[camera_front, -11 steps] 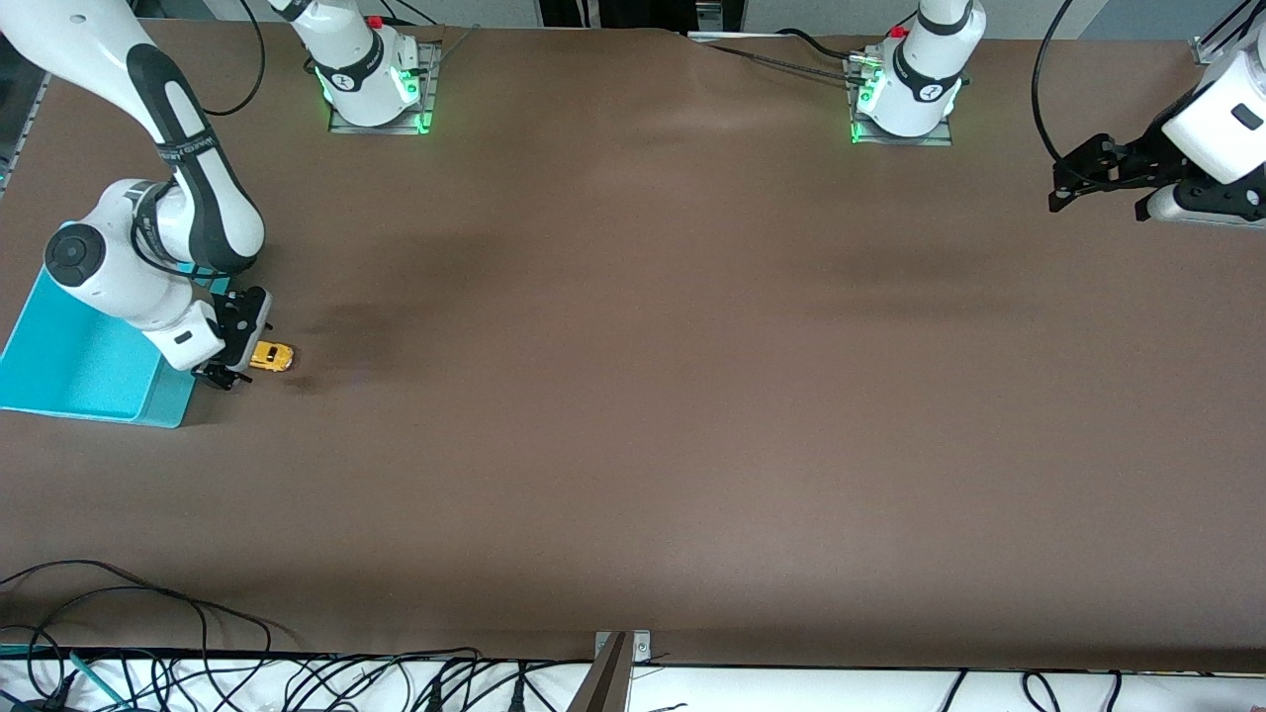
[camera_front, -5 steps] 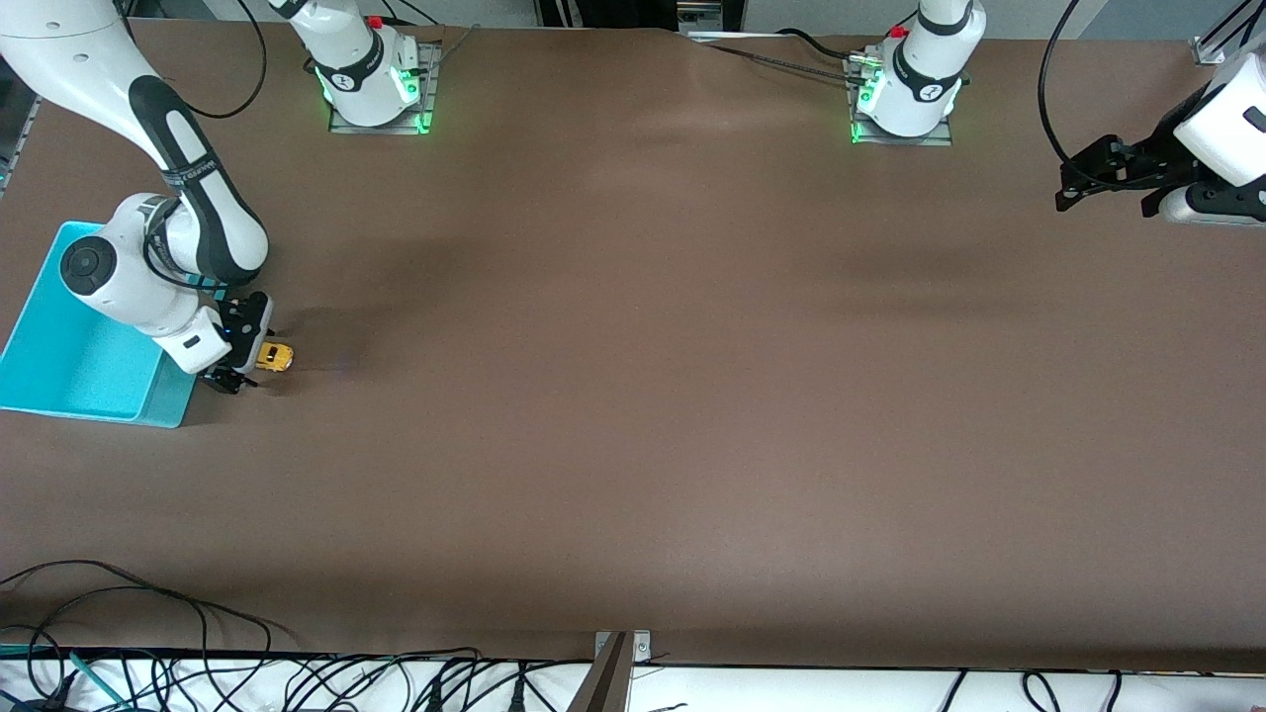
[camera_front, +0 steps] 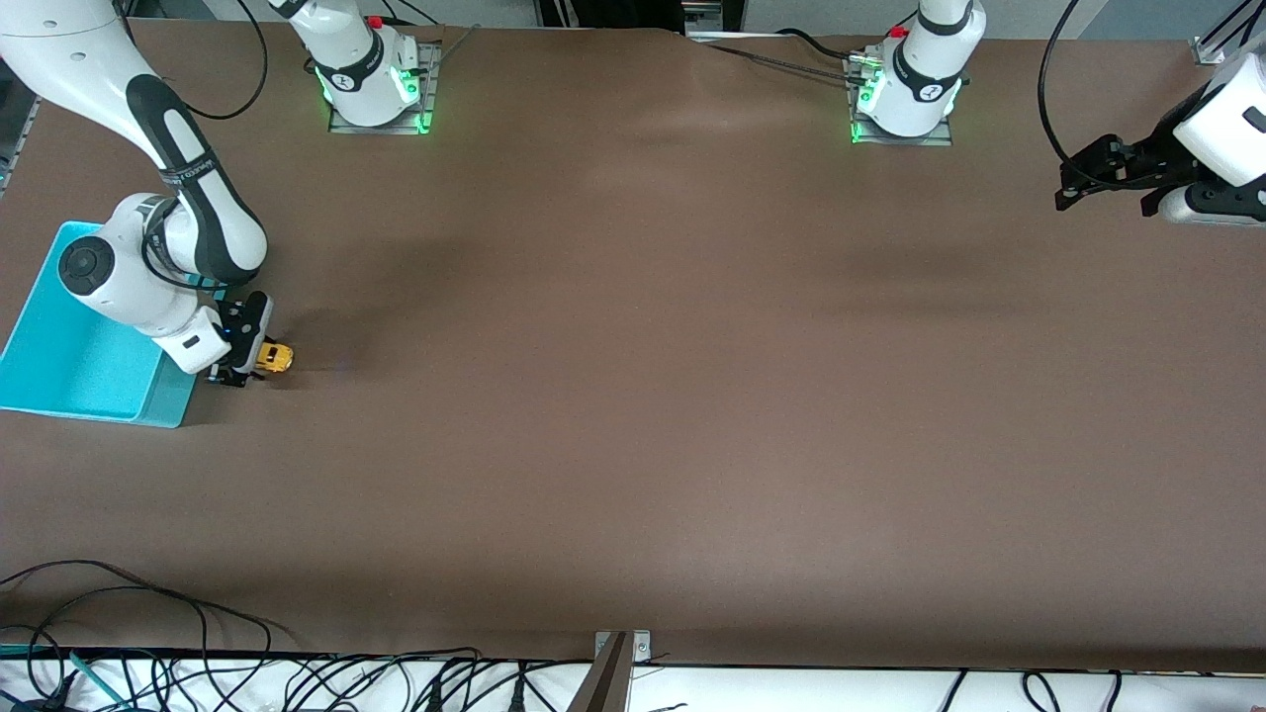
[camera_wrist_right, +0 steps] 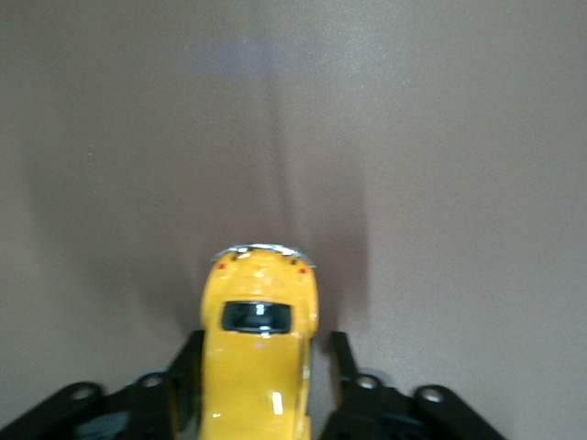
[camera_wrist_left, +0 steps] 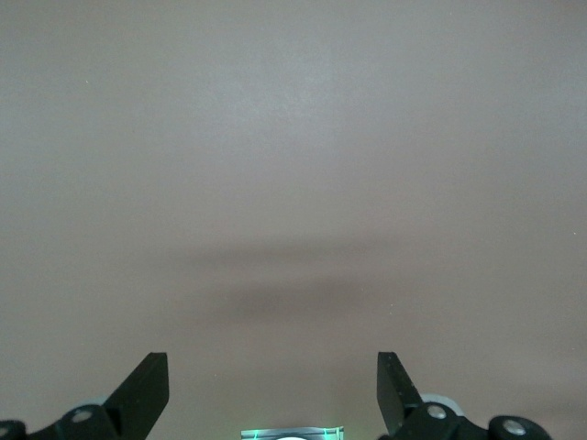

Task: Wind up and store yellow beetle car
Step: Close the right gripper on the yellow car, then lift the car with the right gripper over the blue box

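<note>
Item: yellow beetle car (camera_front: 274, 357). Location: sitting on the brown surface (camera_front: 633, 396) toward the right arm's end, just beside the teal bin (camera_front: 59, 381). In the right wrist view the car (camera_wrist_right: 260, 367) is lying lengthwise between the two black fingers (camera_wrist_right: 344, 367), wheels down as far as can be judged.

Item: right hand (camera_front: 237, 361). It is reaching down at the car from the bin's side. A second ago its fingers were standing wide around the toy; they are now closing in toward the car's flanks, not yet gripping it. The car is showing no lift off the surface.

Item: left hand (camera_front: 1078, 183). It is waiting in the air over the left arm's end of the surface, fingers (camera_wrist_left: 147, 390) spread and holding nothing.

Item: teal bin. It is sitting partly under the right arm's wrist; what shows of its floor is bare.

Status: the grasp is only just forming, which probably marks the start of the winding step, likely a pull-back stroke along the surface, though that is a judgement. Storing is not yet done, and the bin seems the likely place for it.

Caution: the rounded body is offering little flat area, so the toy may be prone to slipping or twisting under the squeeze.
</note>
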Tool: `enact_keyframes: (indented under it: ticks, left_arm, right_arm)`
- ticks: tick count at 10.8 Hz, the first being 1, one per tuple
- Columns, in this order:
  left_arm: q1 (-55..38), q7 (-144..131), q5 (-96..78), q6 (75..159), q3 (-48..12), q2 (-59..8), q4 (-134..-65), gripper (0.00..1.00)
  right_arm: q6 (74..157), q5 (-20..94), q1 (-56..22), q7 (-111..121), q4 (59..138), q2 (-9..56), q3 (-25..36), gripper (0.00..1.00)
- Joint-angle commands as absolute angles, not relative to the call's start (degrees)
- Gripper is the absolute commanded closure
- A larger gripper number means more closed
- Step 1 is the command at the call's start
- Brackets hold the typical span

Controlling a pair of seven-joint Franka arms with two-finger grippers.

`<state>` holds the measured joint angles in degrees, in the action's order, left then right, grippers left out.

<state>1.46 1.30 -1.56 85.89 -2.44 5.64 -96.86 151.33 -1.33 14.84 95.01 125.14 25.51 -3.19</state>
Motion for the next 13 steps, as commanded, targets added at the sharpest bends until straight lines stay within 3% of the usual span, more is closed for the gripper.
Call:
enact_keyframes:
  ticks: [1, 2, 9, 13]
  left_arm:
    - [1.49, 0.53, -1.05, 84.73, -2.81, 5.36, -95.71, 0.00]
    - [1.49, 0.53, -1.05, 84.73, -2.90, 5.36, -95.71, 0.00]
    - [1.58, 0.53, -1.05, 83.85, -2.81, 5.36, -95.71, 0.00]
    - [1.41, 0.53, -1.05, 83.50, -3.07, 5.45, -95.63, 0.00]
  right_arm:
    - [146.53, -1.93, 16.17, 95.80, 125.33, 22.51, -4.31, 0.92]
    - [144.77, -1.93, 16.17, 95.97, 125.33, 21.28, -4.31, 1.00]
    - [124.57, -1.85, 16.26, 100.25, 124.37, 8.64, -5.45, 1.00]
    - [120.59, -3.68, 25.03, 120.80, 123.49, 4.92, -5.36, 1.00]
